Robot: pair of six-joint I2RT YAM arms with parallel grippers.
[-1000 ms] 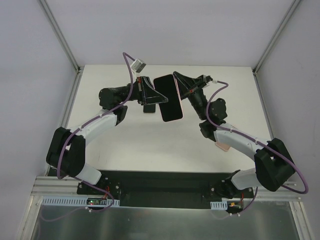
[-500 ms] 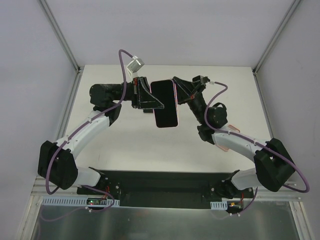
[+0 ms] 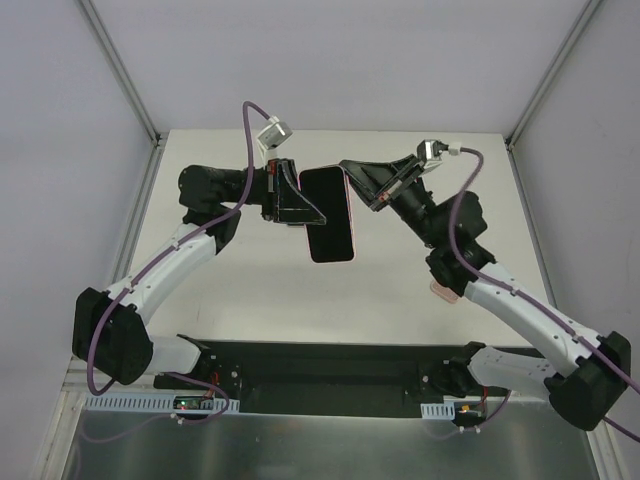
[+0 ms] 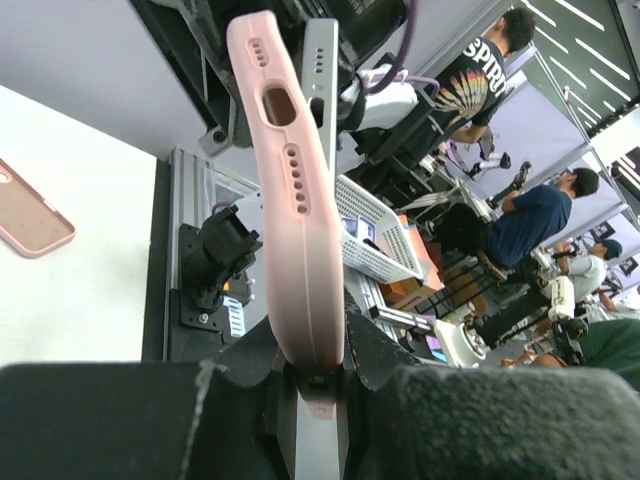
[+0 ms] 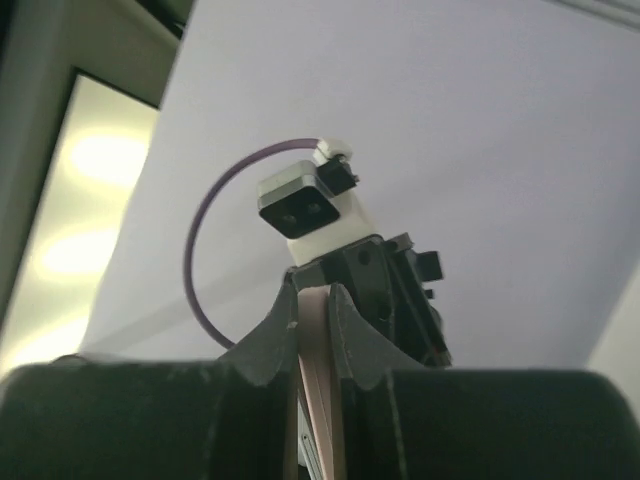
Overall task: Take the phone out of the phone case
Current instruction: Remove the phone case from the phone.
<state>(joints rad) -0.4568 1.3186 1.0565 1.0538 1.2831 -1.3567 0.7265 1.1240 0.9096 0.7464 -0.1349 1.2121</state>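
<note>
Left gripper point(image 4: 315, 378) at bottom of view, dark fingers point(image 4: 250, 365) clamped tight on the near end of the pink phone case point(image 4: 300, 250). Case stands on edge, rising away from the camera; port slot and two rows of holes face the lens. Grey phone point(image 4: 321, 70) edge just right of it, a thin dark gap between them at the far end. Second pink case point(image 4: 30, 215) flat on the white table point(image 4: 80, 300), far left. Black bracket point(image 4: 210, 262) at the table edge. White basket point(image 4: 378, 238) and seated people point(image 4: 535, 215) beyond, right.
</note>
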